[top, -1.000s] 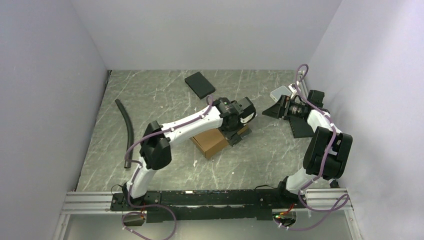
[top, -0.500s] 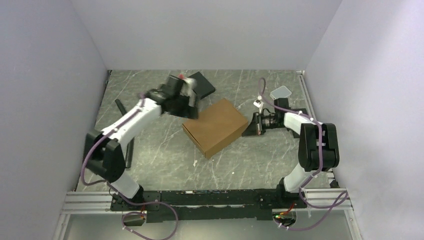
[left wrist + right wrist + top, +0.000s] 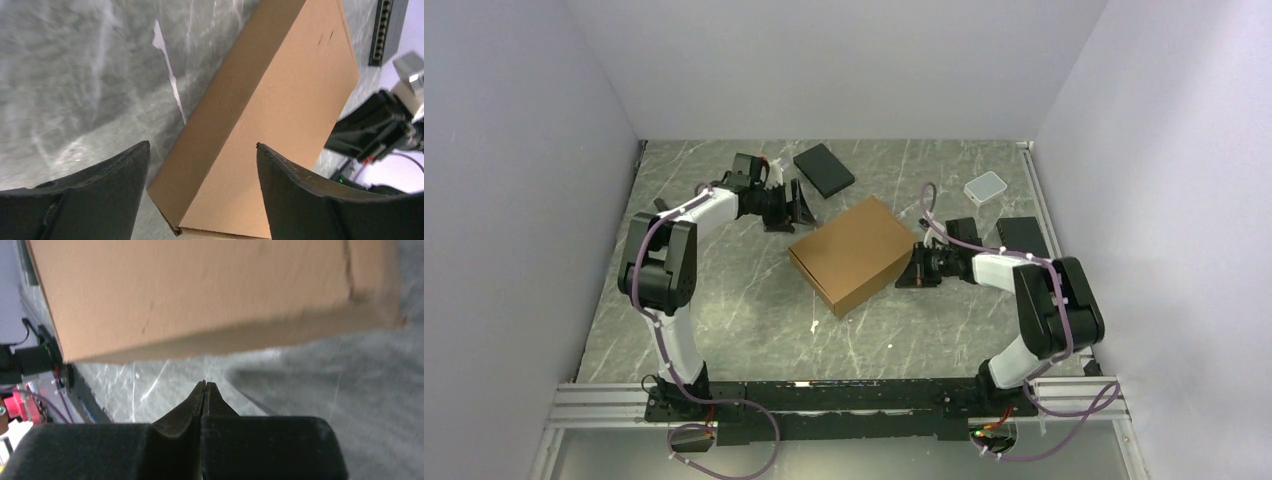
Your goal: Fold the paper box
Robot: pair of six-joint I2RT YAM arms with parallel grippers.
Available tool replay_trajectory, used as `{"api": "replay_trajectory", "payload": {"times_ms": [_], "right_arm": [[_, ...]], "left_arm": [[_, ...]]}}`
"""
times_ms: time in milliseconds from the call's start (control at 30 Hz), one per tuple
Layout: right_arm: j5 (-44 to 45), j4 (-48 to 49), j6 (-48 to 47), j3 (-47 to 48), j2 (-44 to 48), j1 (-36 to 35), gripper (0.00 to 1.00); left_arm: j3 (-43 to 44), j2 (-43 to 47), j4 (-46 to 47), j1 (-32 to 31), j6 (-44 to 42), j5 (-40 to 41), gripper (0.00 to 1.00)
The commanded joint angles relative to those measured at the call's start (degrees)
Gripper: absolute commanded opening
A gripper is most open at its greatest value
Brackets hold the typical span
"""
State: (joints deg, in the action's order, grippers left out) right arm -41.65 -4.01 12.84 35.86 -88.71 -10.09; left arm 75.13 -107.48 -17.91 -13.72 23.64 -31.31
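Note:
The paper box [image 3: 854,253] is a plain brown closed shallow carton lying flat in the middle of the table, turned at an angle. My left gripper [image 3: 799,205] sits low just off the box's far left corner, jaws apart and empty; in the left wrist view the paper box [image 3: 280,115] fills the space beyond the two black fingers [image 3: 300,195]. My right gripper [image 3: 909,276] rests low against the table beside the box's right side, its jaws pressed together on nothing. The right wrist view shows the shut gripper [image 3: 205,384] a little short of the paper box [image 3: 200,295].
A flat black slab [image 3: 824,169] lies at the back behind the left gripper. A small whitish square container [image 3: 985,187] and another black pad [image 3: 1022,232] sit at the back right. A black hose [image 3: 656,206] lies near the left wall.
The left arm moved from over the box and swung left and down beside its far left corner. The right arm came down to the box's right side and its jaws closed.

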Motion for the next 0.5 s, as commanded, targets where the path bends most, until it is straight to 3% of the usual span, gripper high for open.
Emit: {"api": "replay_trajectory", "payload": {"times_ms": [0, 167, 333, 467], "right_arm": [[6.4, 12.2, 9.5, 4.5, -5.8, -1.8, 0.0], [9.2, 23.4, 16.8, 9.2, -10.5, -2.0, 0.0], [12.7, 16.7, 8.2, 16.6, -12.6, -2.7, 0.0], [14.6, 8.3, -0.2, 15.3, -8.2, -2.3, 0.01]], "left_arm": [[-1.8, -1.2, 1.9, -0.9, 1.6, -10.9, 0.79], [-7.7, 0.4, 2.8, -6.8, 2.2, -14.5, 0.73], [-16.5, 4.3, 15.3, -10.8, 12.1, -14.5, 0.75], [-20.4, 8.2, 18.4, -10.5, 18.3, -6.0, 0.78]]}}
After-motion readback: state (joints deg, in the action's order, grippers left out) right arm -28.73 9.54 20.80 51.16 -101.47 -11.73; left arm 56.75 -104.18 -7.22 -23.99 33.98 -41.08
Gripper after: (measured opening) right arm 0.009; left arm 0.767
